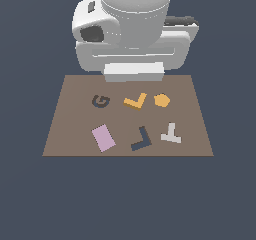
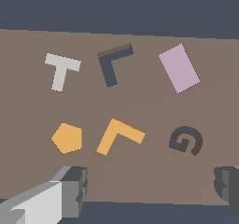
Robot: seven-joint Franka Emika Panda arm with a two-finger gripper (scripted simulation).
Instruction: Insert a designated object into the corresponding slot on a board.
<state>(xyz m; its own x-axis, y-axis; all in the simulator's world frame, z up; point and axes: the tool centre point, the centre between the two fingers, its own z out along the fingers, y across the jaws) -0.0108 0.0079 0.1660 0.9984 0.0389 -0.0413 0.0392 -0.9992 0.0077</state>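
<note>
The designated object, a flat orange L-shaped piece (image 1: 135, 102) (image 2: 119, 135), lies on the brown board (image 1: 75, 94) (image 2: 28, 101). The slot, a dark navy L-shaped recess (image 1: 141, 139) (image 2: 113, 62), sits nearby on the same board with nothing in it. My gripper (image 2: 151, 190) hovers above the board's edge beside the orange L. It is open, with one finger (image 2: 70, 188) and the other finger (image 2: 228, 185) far apart and nothing between them. In the exterior view the white arm body (image 1: 134, 29) hides the fingers.
Beside the orange L lie an orange pentagon (image 1: 161, 100) (image 2: 67, 138) and a dark letter G (image 1: 100, 101) (image 2: 186, 140). A white T-shaped piece (image 1: 171, 133) (image 2: 61, 69) and a pink rectangle (image 1: 103, 137) (image 2: 179, 68) flank the slot.
</note>
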